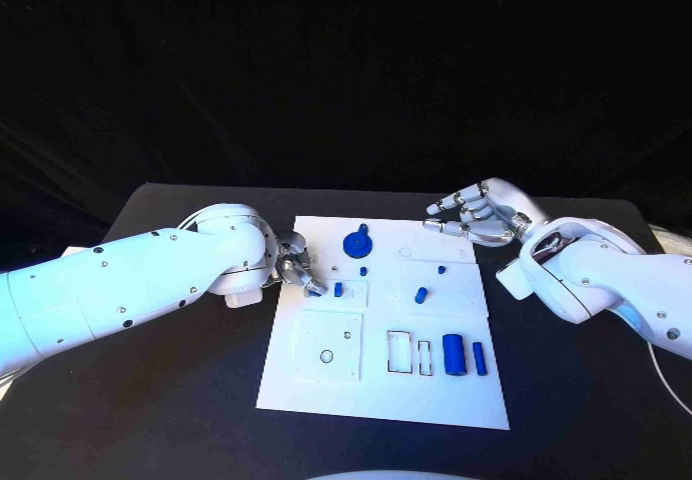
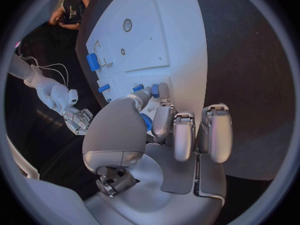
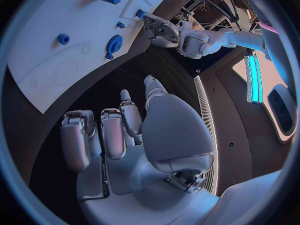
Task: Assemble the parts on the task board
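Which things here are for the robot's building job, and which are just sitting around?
For the job:
- task board
- round blue part
- small blue part
- two blue bars
- blue part that the left hand pinches
- right hand, holding nothing

Just there:
- black table

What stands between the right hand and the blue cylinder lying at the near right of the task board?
Nothing visible blocks it. The right hand hovers at the far right corner of the task board; only a low blue peg stands between, left of the direct path to the blue cylinder.
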